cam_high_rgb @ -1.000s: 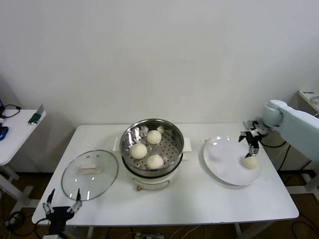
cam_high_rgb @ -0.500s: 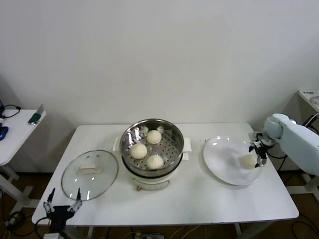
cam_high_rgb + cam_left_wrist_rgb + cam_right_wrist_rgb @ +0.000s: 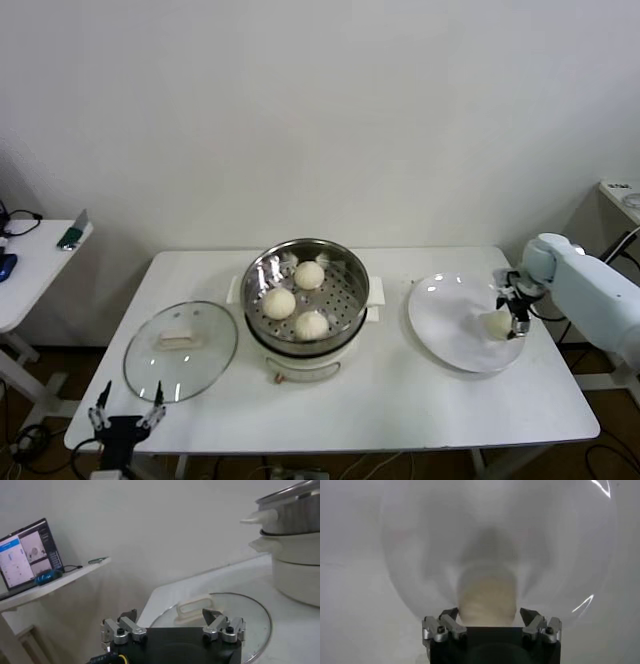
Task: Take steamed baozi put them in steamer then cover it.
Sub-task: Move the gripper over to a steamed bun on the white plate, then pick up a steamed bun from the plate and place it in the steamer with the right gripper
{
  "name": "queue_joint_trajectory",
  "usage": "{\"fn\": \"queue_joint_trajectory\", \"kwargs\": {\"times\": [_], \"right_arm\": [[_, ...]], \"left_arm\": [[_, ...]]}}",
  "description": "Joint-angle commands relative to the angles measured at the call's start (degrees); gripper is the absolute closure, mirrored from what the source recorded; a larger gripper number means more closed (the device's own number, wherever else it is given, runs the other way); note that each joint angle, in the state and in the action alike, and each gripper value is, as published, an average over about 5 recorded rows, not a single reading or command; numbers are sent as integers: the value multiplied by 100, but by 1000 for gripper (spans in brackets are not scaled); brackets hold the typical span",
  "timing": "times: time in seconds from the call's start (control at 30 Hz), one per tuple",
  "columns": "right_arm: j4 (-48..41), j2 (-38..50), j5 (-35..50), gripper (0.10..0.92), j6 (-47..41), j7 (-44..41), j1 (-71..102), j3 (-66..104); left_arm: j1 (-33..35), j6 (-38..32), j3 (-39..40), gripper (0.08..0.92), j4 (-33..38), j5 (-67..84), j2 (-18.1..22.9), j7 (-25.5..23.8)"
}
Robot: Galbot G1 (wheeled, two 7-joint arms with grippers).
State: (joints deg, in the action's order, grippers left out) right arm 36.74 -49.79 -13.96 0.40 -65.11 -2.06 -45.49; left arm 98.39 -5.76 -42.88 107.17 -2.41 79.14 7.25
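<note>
Three cream-white baozi (image 3: 279, 302) lie on the perforated tray of the steel steamer (image 3: 352, 272) at the table's middle. A fourth baozi (image 3: 497, 323) sits on the flat white plate (image 3: 445, 320) at the right; it also shows in the right wrist view (image 3: 486, 597). My right gripper (image 3: 513, 312) is down at this baozi, open, with the bun between its spread fingers (image 3: 445, 620). The glass cover (image 3: 180, 350) with its cream handle lies flat on the table at the left, seen too in the left wrist view (image 3: 215, 612). My left gripper (image 3: 124, 412) is open and empty at the table's front left edge.
A white side table (image 3: 30, 265) with a phone and cables stands at the far left. A laptop (image 3: 30, 552) sits on it. The table's right edge lies just beyond the plate.
My right gripper has come down from above the plate's far rim onto the fourth baozi, and its fingers now straddle it. The left arm has not moved.
</note>
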Motion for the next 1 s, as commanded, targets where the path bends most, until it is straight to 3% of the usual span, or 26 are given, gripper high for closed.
{"fn": "queue_joint_trajectory", "kwargs": {"times": [0.03, 0.3, 0.47, 0.77, 1.0], "right_arm": [[-281, -161, -105, 216, 55, -48, 56, 78], [-331, -185, -75, 334, 58, -70, 8, 91], [-160, -109, 222, 354, 1, -76, -190, -78], [628, 2, 2323, 352, -593, -58, -1763, -1709], [907, -388, 3914, 349, -902, -44, -3302, -3241]], "left_arm": [[1, 47, 36, 177, 76, -13, 7, 0], [17, 73, 56, 177, 117, -13, 15, 2], [39, 56, 45, 177, 105, -11, 6, 1], [38, 65, 126, 177, 197, -28, 48, -34], [142, 105, 244, 177, 478, 4, 85, -158]]}}
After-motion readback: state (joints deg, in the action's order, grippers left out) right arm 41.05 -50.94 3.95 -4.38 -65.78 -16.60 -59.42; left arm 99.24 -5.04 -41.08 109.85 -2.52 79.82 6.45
